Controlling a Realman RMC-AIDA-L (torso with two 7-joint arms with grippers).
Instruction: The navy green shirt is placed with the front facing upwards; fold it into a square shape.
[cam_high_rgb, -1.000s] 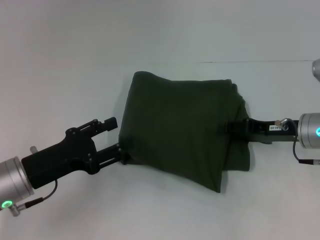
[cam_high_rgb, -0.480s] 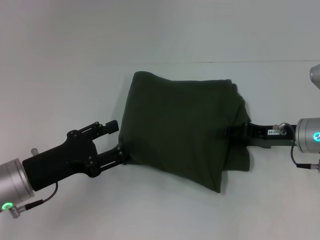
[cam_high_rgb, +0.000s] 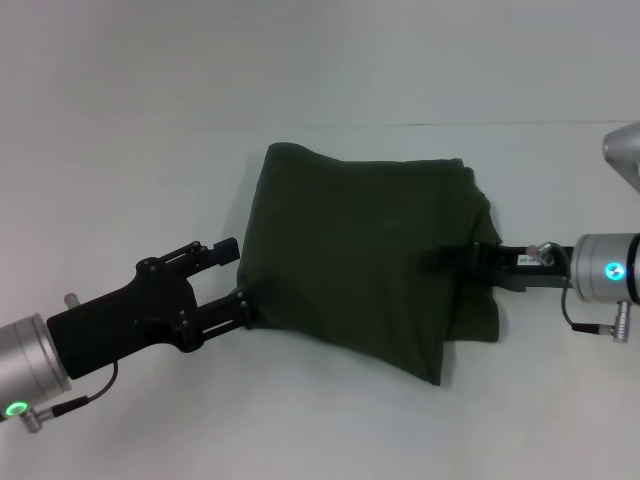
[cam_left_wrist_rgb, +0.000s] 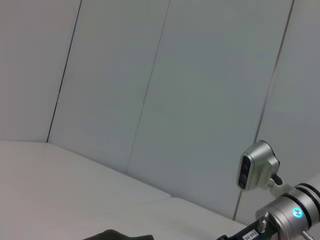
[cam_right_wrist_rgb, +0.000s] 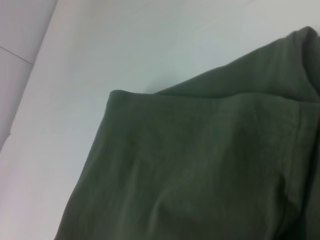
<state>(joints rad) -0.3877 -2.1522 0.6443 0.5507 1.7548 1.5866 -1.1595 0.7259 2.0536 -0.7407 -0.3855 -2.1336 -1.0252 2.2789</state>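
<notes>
Head view: navy green shirt (cam_high_rgb: 365, 255) lies folded into a rough block mid-tabletop (cam_high_rgb: 150, 120), lettering hidden. Left gripper (cam_high_rgb: 238, 272) sits at its near-left corner with fingers apart, lower finger touching the hem, probably placed to square that edge. Right gripper (cam_high_rgb: 450, 260) reaches into the fold on the shirt's right side; cannot tell whether it is clamped.

Left wrist view: mostly wall; right arm at the frame's corner.

Right wrist view: shirt fold fills the lower right of the frame, lying flat on the tabletop.
</notes>
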